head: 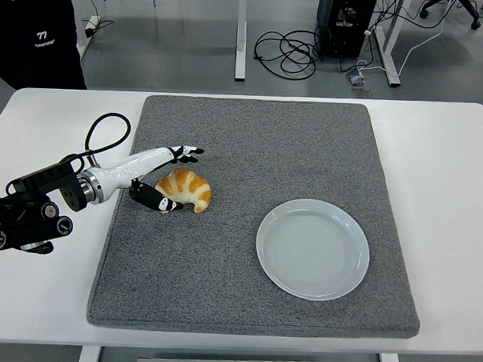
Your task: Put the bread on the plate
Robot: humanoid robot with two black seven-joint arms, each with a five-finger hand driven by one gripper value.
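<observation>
A golden croissant (pixel 188 188) lies on the left part of the grey mat (pixel 259 142). An empty pale blue plate (pixel 312 248) sits on the mat to its right, apart from it. My left hand (pixel 180 178) reaches in from the left and straddles the croissant's left end. Its fingers (pixel 185 152) are spread just behind the bread and its thumb (pixel 156 200) lies in front of it. The hand is open and the croissant rests on the mat. The right arm is out of view.
The mat covers most of the white table (pixel 449 198). A person in dark clothing (pixel 35 36) stands at the top left behind the table. Cables (pixel 287 51) and desk legs show on the floor beyond.
</observation>
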